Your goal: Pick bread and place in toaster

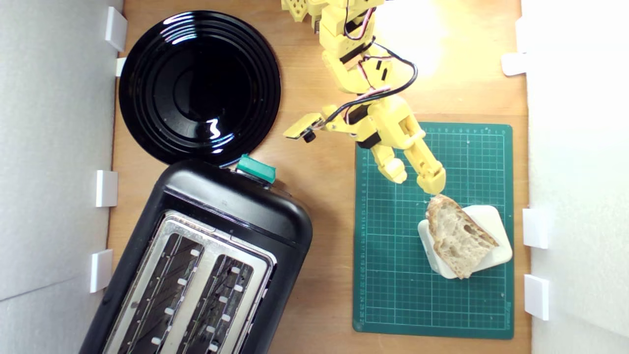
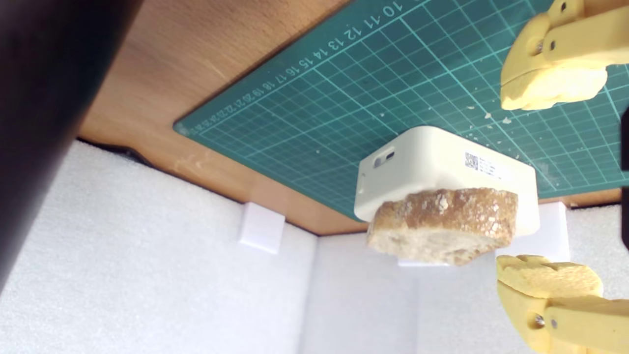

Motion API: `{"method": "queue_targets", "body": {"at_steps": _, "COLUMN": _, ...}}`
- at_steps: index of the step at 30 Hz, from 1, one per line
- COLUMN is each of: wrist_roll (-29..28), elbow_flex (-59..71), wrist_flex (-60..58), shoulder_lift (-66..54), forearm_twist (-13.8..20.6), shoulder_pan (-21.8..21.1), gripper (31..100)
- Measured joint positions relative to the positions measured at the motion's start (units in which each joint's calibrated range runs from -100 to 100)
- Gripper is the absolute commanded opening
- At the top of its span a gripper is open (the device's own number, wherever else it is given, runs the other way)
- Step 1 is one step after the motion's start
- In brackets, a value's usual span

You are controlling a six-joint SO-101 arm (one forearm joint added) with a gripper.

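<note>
The fingers [image 1: 417,179] are spread wide, holding nothing. The bread [image 1: 457,236] lies just ahead of them on a white block [image 1: 496,231], raised so they can slip around it.

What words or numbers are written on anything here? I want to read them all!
"10 11 12 13 14 15 16 17 18 19 20 21 22 23": ruler numbers along the edge of the green cutting mat.
Sticker with a square code on the white block: print too small to read.
Toaster: no readable text.
</note>
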Motion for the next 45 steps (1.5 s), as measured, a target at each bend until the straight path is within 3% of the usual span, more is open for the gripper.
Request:
{"method": "queue_targets", "body": {"at_steps": 13, "wrist_roll": 0.47, "elbow_flex": -5.09, "wrist_flex": -3.56, "shoulder_lift": 5.8, "forearm_twist": 0.0, "shoulder_pan": -2.01, "gripper": 93.5}}
{"method": "queue_targets", "body": {"at_steps": 21, "wrist_roll": 0.47, "elbow_flex": -9.71, "wrist_flex": -3.56, "shoulder_lift": 10.08, "forearm_twist": -2.67, "shoulder_pan": -3.02, "gripper": 93.6}}
{"method": "queue_targets", "body": {"at_steps": 45, "wrist_roll": 0.47, "elbow_flex": -17.01, "wrist_flex": -3.56, "shoulder_lift": 13.94, "forearm_twist": -2.84, "shoulder_pan": -4.58, "gripper": 93.6}}
